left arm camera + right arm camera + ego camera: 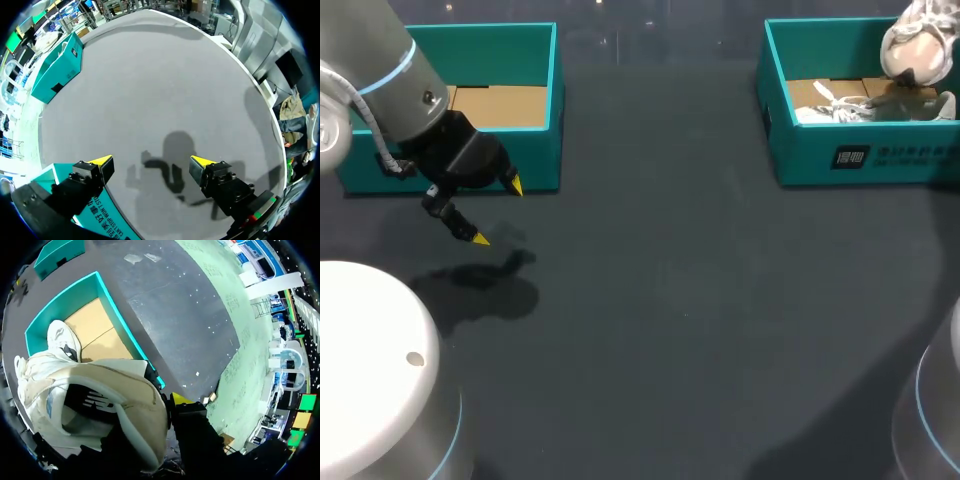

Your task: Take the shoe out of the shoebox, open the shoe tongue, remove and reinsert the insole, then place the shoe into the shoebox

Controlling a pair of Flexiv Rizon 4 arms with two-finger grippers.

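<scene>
At the right gripper [167, 405]: grips the pale shoe [95, 405] aloft, one yellow fingertip [181, 399] pressed against its side, the other hidden behind it. Hangs above the far end of the right teal shoebox [800, 160], with a second shoe [835, 108] lying inside on the cardboard floor. At the left gripper [151, 161]: stands wide open, holding nothing, over the dark table [150, 75]. Sits just beside the front wall of the left teal box [540, 150], well apart from the shoebox.
</scene>
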